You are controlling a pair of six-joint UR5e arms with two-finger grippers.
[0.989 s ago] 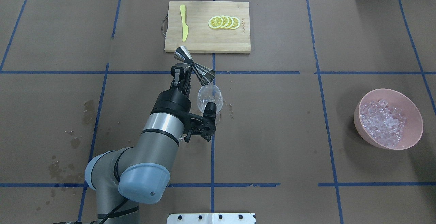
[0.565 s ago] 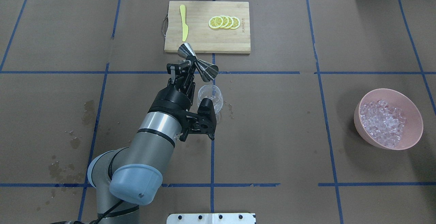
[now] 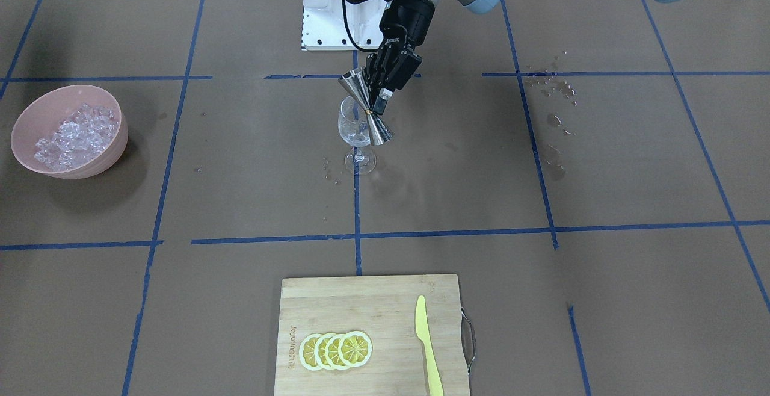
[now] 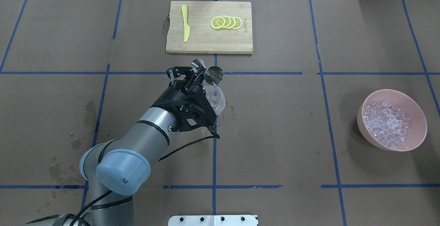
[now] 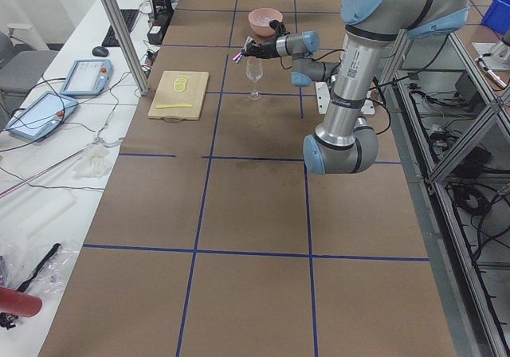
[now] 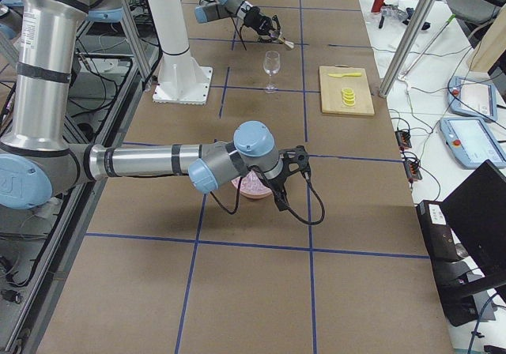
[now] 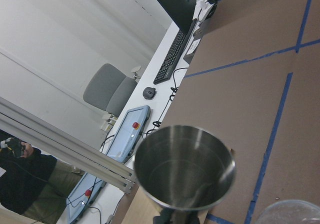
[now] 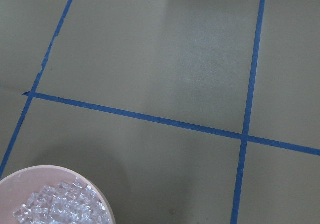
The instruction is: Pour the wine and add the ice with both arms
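Clear stemmed wine glass (image 3: pixel 354 131): needed steel double-cone jigger (image 4: pixel 213 75), clenched in left gripper (image 4: pixel 196 73), tipped squarely over rim; right gripper (image 6: pixel 278 197) fingers open.

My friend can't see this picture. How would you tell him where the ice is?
Start at the big brown table with blue lines and go to the robot's right side, away from the wooden board and the wine glass. A pink bowl stands alone there, and the ice is the heap of small clear cubes inside it, not flat and yellow like the lemon slices.
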